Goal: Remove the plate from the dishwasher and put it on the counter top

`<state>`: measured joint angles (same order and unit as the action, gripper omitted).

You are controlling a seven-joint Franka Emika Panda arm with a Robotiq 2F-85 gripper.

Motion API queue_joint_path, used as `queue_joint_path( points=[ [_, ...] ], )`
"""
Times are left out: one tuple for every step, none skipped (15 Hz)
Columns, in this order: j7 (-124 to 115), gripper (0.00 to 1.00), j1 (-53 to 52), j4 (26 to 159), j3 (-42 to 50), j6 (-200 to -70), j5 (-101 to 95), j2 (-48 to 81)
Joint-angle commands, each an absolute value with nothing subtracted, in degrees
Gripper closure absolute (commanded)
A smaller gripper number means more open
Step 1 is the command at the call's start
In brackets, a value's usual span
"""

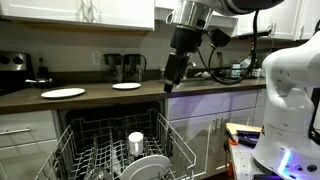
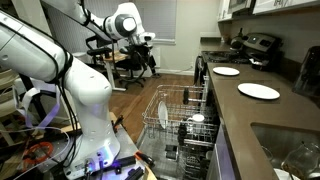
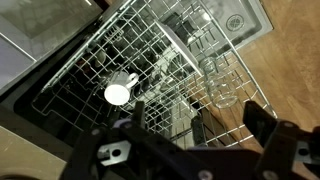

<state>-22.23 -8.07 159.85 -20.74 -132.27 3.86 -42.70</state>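
Inside dishwasher (image 1: pixel 85 135) | plate (image 1: pixel 150 168) round, pale grey-white, leaning | gripper (image 1: pixel 169 86) spread, empty, overhead

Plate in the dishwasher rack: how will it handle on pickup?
The plate looks rigid and glazed, so probably slippery in a rim pinch. It leans among the rack tines near the cup, so it may snag or tip when lifted. Likely ceramic: could chip if dropped.

Soft indoor light, low resolution; shaded window (image 2: pixel 160 20) in an exterior view; dim, blurry wrist view.
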Motion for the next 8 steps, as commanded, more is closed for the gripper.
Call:
queue_joint_path(
  points=[
    [-17.6, 0.0, -7.5, 156.3, -18.0, -133.2, 1.4, -37.5],
    [-16.3, 0.0, -7.5, 155.6, -17.2, -133.5, 1.0, -36.2],
    [-14.8, 0.0, -7.6, 154.6, -16.3, -133.7, 0.8, -34.7],
    [-13.5, 0.0, -7.7, 154.0, -15.6, -133.8, 0.5, -33.4],
    [-11.6, 0.0, -8.1, 153.2, -14.4, -134.0, 0.7, -31.8],
    [-10.2, 0.0, -8.3, 152.5, -13.7, -134.1, 0.8, -30.5],
    [-8.3, 0.0, -8.8, 151.9, -12.7, -134.6, 1.4, -29.1],
    [-7.0, 0.0, -9.0, 151.3, -12.1, -134.8, 1.5, -27.8]
  ],
)
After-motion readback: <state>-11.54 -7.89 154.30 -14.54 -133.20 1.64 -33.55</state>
